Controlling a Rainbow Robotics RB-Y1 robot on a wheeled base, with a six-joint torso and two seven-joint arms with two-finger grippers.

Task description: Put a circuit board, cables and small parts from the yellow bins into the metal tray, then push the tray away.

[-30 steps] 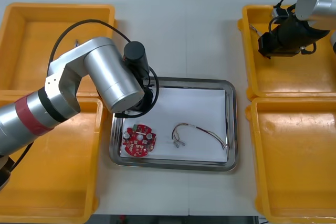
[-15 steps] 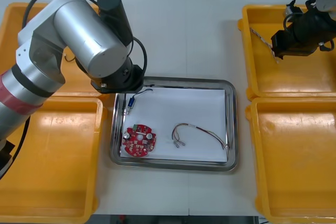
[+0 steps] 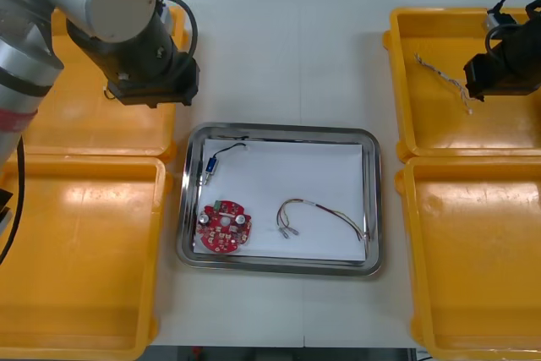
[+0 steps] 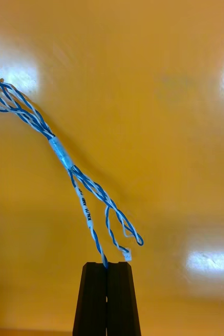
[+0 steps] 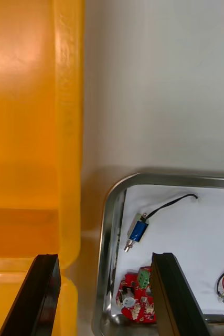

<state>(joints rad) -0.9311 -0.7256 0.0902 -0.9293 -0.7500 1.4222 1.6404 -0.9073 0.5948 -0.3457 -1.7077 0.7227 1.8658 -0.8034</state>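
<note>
You can read little here: the twisted blue and white cable (image 4: 63, 155) bears small dark print on one white strand, too small to make out in full.

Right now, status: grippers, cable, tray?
Left gripper open, at far left bin's edge by tray. Right gripper shut on blue and white cable over far right bin. Tray holds circuit board, red and yellow cable, small metal part. Nothing seen blocking.

Front: steeply down on table (image 3: 287, 57). Left wrist: shares tray (image 5: 107, 236) corner. Right wrist: close above bin (image 4: 143, 79).
</note>
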